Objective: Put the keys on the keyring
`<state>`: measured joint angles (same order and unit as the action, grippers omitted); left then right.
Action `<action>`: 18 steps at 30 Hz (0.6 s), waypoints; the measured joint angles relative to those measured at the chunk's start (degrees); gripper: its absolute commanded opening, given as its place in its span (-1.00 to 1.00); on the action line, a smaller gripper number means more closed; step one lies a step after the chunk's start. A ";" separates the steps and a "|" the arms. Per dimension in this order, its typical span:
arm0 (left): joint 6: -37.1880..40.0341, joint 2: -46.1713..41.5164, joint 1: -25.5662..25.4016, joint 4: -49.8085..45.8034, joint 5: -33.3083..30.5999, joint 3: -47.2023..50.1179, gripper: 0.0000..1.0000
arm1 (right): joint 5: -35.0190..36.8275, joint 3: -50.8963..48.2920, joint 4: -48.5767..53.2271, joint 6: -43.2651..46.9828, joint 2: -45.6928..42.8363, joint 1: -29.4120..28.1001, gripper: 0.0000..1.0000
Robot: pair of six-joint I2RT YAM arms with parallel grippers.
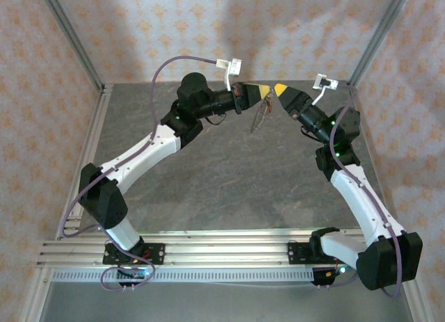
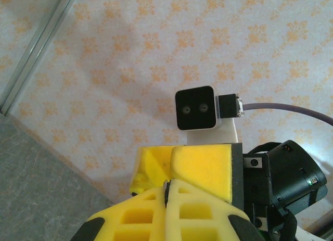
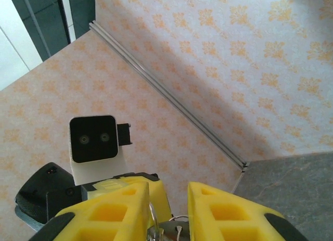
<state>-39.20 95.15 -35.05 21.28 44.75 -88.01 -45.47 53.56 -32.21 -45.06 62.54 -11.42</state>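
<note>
The cell has a grey, stone-veined table top [image 1: 222, 183], pale walls papered with an orange floral motif [image 1: 292, 30], and bare aluminium corner posts [image 1: 69, 37].

We find the left gripper [image 1: 266, 93], its yellow fingers moulded with square pockets, closed seam to seam on the thin pale tan oval keyring [image 1: 259, 119]. The keyring hangs tilted from the gripper's tip, in the air above the far middle of the table.

The right gripper [image 1: 278, 90], with matching yellow fingers, meets the left one almost tip to tip. Its jaws stand narrowly apart, with a small silvery metal piece [image 3: 156, 228] low in the gap. We cannot tell whether that piece is gripped.

Open table runs from beneath both tips to the slotted aluminium rails [image 1: 222, 247] at the near edge. The back wall lies near behind the tips.

A white box camera [image 2: 195, 108] with a purple cable [image 2: 291, 109] rides above the right fingers, close to the meeting point.
</note>
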 measured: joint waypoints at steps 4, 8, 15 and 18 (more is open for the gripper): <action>0.00 0.00 0.00 0.00 0.00 0.00 -1.00 | -0.55 0.00 -0.98 -0.63 0.07 0.00 -0.50; 0.00 0.00 0.00 0.00 0.00 0.00 -1.00 | -1.31 0.00 -2.08 -1.46 0.55 0.00 -0.51; 0.00 0.04 -0.02 0.00 0.00 0.00 -1.00 | -2.58 0.00 -3.06 -1.92 1.62 -0.04 -0.51; 0.00 0.20 -0.11 0.00 0.00 0.00 -1.00 | -2.84 -0.02 -3.06 -1.92 1.77 -0.04 -0.51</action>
<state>-39.20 95.35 -35.16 21.28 44.75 -88.01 -48.31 53.54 -35.27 -46.98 64.31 -11.46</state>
